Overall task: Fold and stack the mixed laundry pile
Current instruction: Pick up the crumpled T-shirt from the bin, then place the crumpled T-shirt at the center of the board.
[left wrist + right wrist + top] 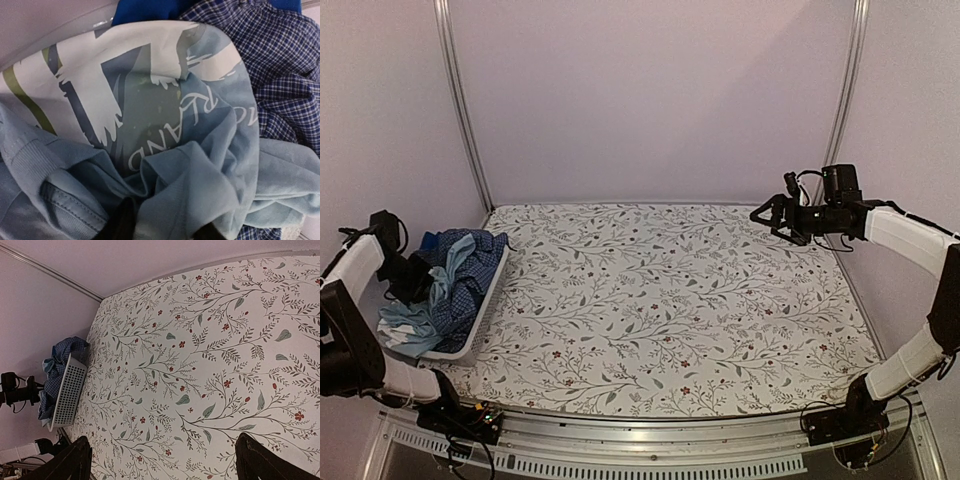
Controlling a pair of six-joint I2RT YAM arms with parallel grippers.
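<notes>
**Item: mixed laundry pile** (450, 280) – you are looking at several soft blue garments heaped in the white basket (485, 300), which is sitting at the left edge of the floral table (670, 300). Nothing is lying folded on the table yet, so the task is likely only beginning.

**Contents, by the left wrist view:**
- light-blue printed shirt (210, 170), lying uppermost and crumpled, with its white graphic facing the camera
- dark blue checked shirt (280, 65), lying beside and partly under it
- bright solid-blue piece (145, 10), peeking out at the far edge

**Left gripper** (165, 227) – it is sitting down in the pile with both fingertips showing as dark shapes at the bottom of the frame. A bulge of the light-blue shirt is lying between them. You cannot tell whether the jaws are pinching it or merely bracketing it.

**Right gripper** (765, 218) – it is hovering high over the table's right side, well apart from the basket, with its jaws spread wide and nothing in them.

**Handling note:** everything here is probably light, limp and clingy. A mid-panel pinch is likely to bring up a bunched wad and drag the checked shirt along. You are better served taking a stitched edge – the ribbed band or the hem at the lower left looks firmest.
</notes>
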